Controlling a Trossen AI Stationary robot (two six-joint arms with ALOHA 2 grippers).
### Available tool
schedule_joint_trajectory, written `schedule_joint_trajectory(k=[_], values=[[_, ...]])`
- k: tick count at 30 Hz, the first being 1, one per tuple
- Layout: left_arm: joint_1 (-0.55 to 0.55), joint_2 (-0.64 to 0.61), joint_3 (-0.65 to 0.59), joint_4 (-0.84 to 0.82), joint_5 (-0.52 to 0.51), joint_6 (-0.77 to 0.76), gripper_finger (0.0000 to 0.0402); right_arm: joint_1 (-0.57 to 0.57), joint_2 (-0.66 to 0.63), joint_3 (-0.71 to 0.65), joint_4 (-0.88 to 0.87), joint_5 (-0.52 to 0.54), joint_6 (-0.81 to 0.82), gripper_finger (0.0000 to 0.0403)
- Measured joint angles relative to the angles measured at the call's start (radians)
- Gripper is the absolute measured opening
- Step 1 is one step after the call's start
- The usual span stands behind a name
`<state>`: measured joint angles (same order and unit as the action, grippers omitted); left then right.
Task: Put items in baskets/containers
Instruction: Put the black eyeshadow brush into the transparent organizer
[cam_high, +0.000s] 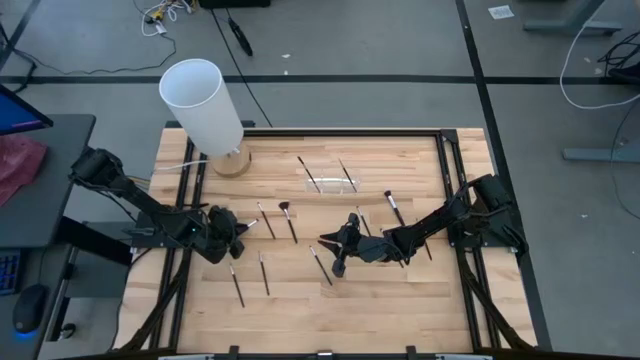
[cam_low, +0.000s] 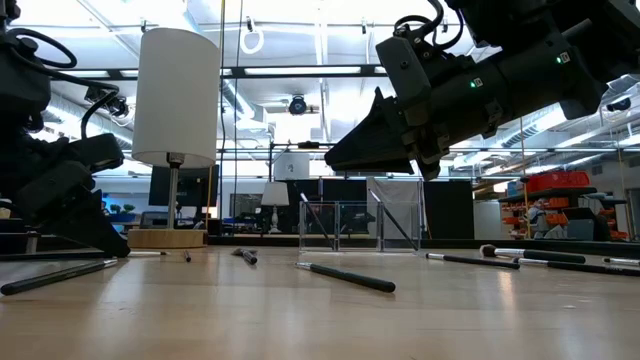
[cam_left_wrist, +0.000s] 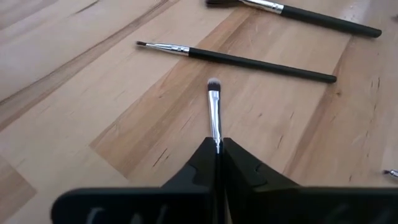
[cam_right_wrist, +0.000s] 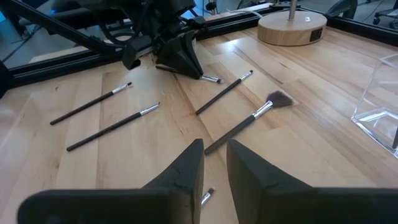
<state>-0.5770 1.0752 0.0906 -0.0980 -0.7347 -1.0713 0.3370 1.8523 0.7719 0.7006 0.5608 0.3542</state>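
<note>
left gripper (cam_left_wrist: 217, 163) is clamped on a thin dark-handled brush with a silver ferrule (cam_left_wrist: 214, 112), low on the wooden worktop (cam_high: 400, 300). right gripper (cam_right_wrist: 214, 163), slightly parted and empty, hovers beyond a fan brush (cam_right_wrist: 249, 121); clear plastic holder (cam_high: 332, 176) sits well apart.

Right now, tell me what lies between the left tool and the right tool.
In the high view, two brushes on the table: a slim brush and a fan brush, side by side between the left tool, shut on a small brush, and the right tool.
</note>
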Motion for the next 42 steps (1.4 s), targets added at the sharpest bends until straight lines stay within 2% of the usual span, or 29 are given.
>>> schedule_joint_trajectory(k=[7, 11, 14, 20, 26, 33, 42], values=[[-0.001, 0.000, 0.000, 0.004, -0.009, -0.003, 0.0057, 0.000, 0.000, 0.000, 0.000, 0.000, 0.000, 0.0070], [-0.001, 0.000, 0.000, 0.013, -0.014, 0.114, 0.0095, 0.000, 0.000, 0.000, 0.001, 0.000, 0.000, 0.0070], [-0.001, 0.000, 0.000, 0.017, -0.038, 0.147, 0.0120, 0.000, 0.000, 0.000, 0.001, 0.000, 0.000, 0.0070], [0.002, 0.000, -0.002, 0.007, -0.065, 0.123, 0.0138, 0.000, 0.000, 0.000, 0.001, 0.000, 0.000, 0.0070], [0.002, 0.013, -0.001, 0.015, -0.028, 0.112, 0.0131, 0.000, 0.000, 0.000, 0.001, 0.000, 0.000, 0.0070], [0.002, 0.102, 0.003, 0.049, -0.038, 0.068, 0.0110, 0.000, 0.000, 0.000, -0.001, 0.000, 0.000, 0.0070], [0.001, 0.156, 0.006, 0.064, -0.026, 0.031, 0.0029, 0.000, 0.000, 0.000, -0.002, 0.000, 0.000, 0.0070]])
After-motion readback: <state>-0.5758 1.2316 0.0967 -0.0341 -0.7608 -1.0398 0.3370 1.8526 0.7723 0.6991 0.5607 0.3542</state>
